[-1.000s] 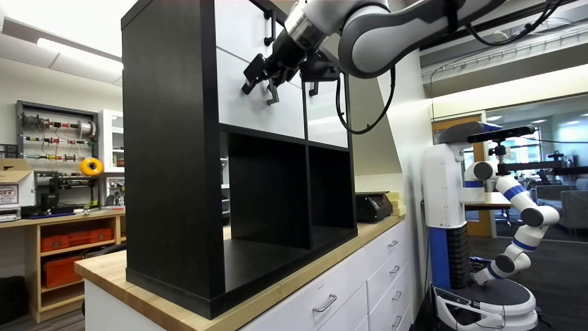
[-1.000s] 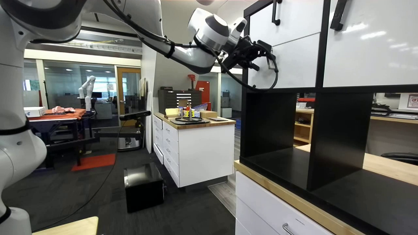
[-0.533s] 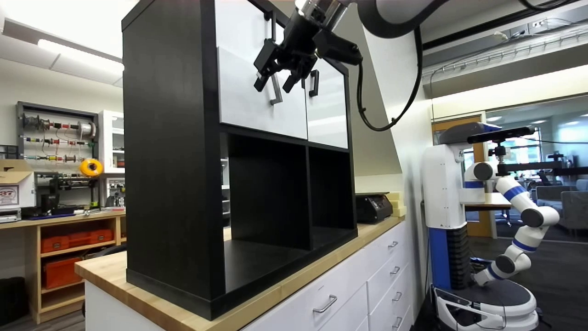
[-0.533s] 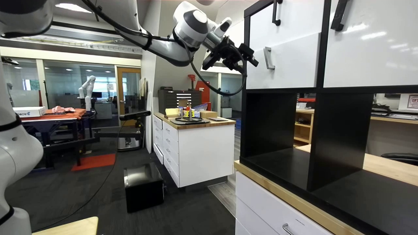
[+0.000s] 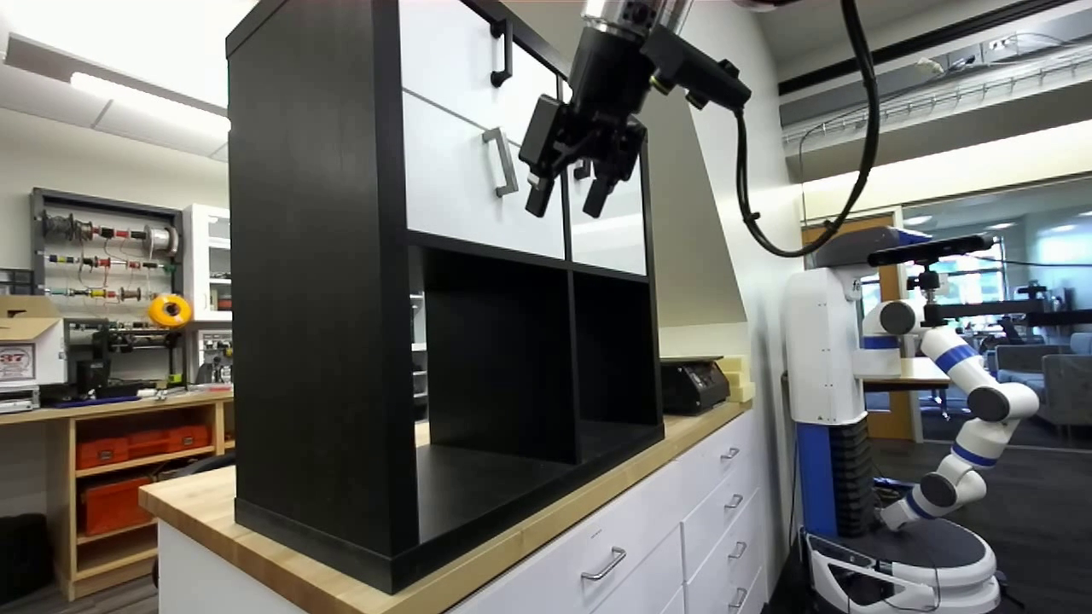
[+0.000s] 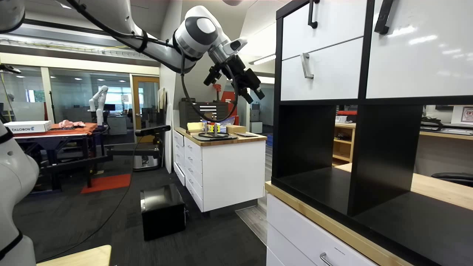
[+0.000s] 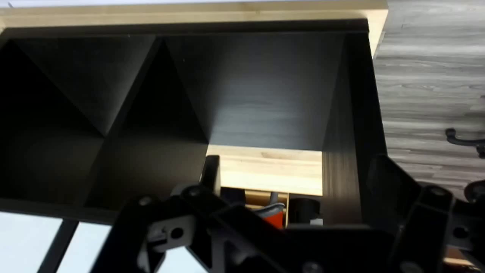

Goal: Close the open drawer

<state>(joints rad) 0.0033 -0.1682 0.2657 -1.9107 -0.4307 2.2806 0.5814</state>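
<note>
Counter point(image 5: 196, 490), cropped shelf unit point(image 5: 307, 298), closed drawer point(image 5: 465, 188)

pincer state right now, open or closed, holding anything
Pincer: open, holding nothing, clear of the drawer.

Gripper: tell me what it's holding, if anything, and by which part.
Nothing is held: the gripper is open, its jaws apart with nothing between them. In an exterior view, the shelf drawer and its handle sit clear of it.
</note>
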